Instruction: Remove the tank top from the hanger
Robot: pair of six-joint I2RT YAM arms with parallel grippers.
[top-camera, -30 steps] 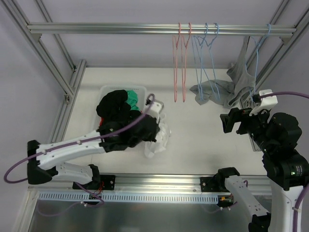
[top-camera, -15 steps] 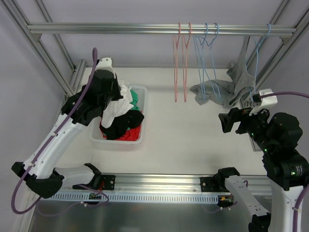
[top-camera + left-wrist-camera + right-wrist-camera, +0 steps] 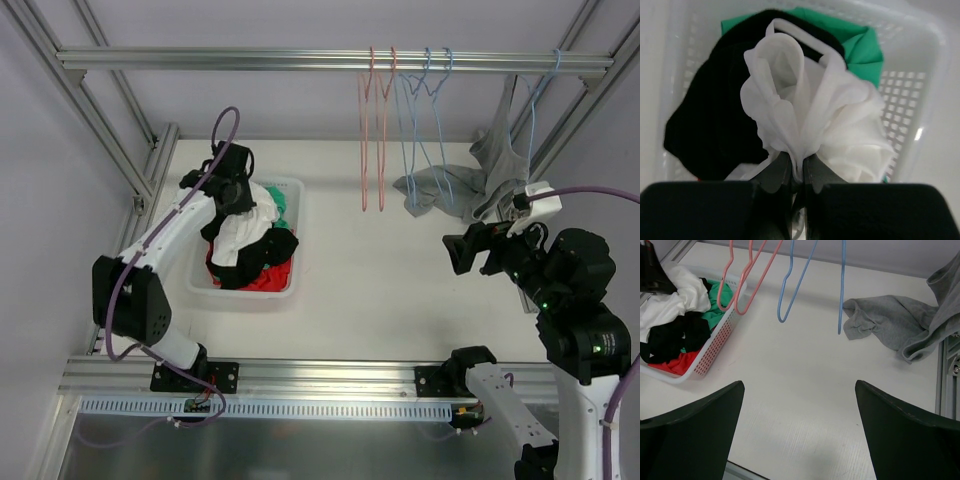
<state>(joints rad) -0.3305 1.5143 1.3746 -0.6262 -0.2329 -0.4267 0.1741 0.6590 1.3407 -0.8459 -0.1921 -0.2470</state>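
At the upper right of the overhead view, the gray tank top (image 3: 495,150) hangs from the far blue hanger (image 3: 556,62), its lower part trailing onto the surface (image 3: 380,280). By my reading the removal is not yet done. The right claw (image 3: 470,252) sits below it, well apart, fingers spread wide and empty in its wrist view. Two pink hangers (image 3: 375,130) and a blue pair (image 3: 425,110) on the rail look bare.

Toward the left of that view, the white basket (image 3: 245,299) holds a heap: black cloth (image 3: 705,125), green cloth (image 3: 860,45), and some red (image 3: 265,280) at the bottom. The left claw (image 3: 797,162) is pressed together on a bunch of a white top (image 3: 815,115) lying on this heap.
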